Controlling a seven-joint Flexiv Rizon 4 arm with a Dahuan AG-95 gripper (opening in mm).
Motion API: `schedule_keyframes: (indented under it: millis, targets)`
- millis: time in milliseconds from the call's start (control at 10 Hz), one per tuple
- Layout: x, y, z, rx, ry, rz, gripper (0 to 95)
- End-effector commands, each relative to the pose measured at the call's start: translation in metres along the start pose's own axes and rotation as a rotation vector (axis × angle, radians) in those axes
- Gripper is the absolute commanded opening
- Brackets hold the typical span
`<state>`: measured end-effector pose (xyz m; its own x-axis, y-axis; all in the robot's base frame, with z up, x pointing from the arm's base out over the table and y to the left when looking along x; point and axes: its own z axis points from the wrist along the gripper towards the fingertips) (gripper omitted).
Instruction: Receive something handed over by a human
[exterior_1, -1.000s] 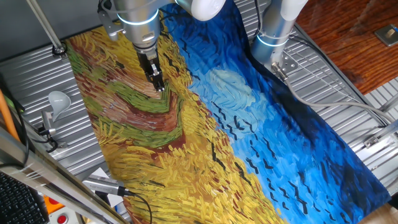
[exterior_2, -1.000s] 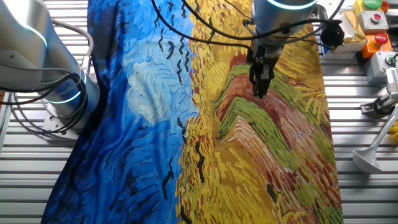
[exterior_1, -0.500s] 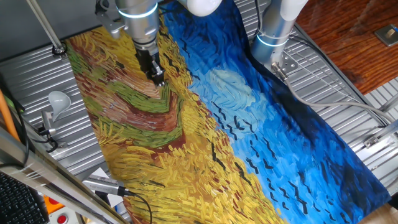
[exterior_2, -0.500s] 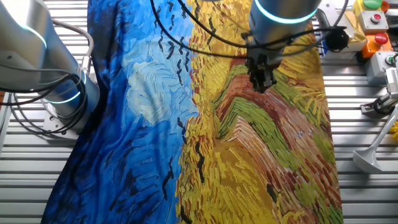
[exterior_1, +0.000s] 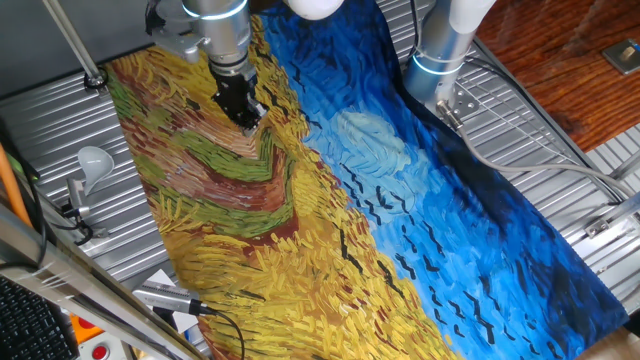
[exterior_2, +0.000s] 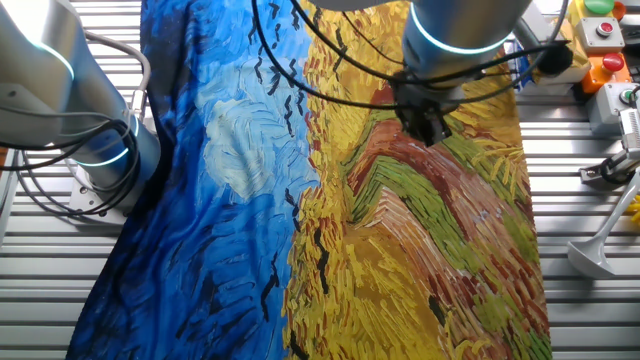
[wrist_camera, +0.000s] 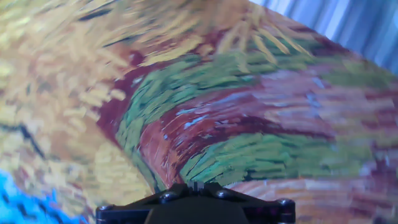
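Note:
My black gripper (exterior_1: 246, 117) hangs from the white-and-silver arm over the yellow and green part of the painted cloth (exterior_1: 330, 200). It also shows in the other fixed view (exterior_2: 431, 131). Its fingers look pressed together with nothing between them. In the hand view only the dark fingertips (wrist_camera: 198, 185) show at the bottom edge, closed, above green and red-brown brush strokes. The small red object is out of view. The human's hand and forearm are out of view.
A second robot arm's base (exterior_1: 440, 50) stands at the cloth's blue side, also in the other fixed view (exterior_2: 70, 110), with cables. A white scoop-like tool (exterior_1: 92, 160), clamps and button boxes (exterior_2: 603, 60) lie on the metal table edges.
The gripper has turned in place over the cloth. Its fingers have closed from wide open. Nothing else has moved.

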<state>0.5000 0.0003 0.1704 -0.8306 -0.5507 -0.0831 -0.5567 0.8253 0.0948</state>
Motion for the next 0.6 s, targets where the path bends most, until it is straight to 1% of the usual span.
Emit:
schedule_keyframes:
  millis: [100, 200, 400, 500, 600]
  targets:
    - [0.0001, -0.0002, 0.0001, 0.085, 0.078, -0.338, 0.0]
    - [0.0001, -0.0002, 0.0001, 0.094, 0.087, -0.357, 0.0]
    - [0.0001, -0.0002, 0.0001, 0.091, 0.085, -0.371, 0.0]
    - [0.0001, -0.0002, 0.0001, 0.087, 0.079, -0.393, 0.0]
    - [0.0001, -0.0002, 0.0001, 0.080, 0.075, -0.437, 38.0]
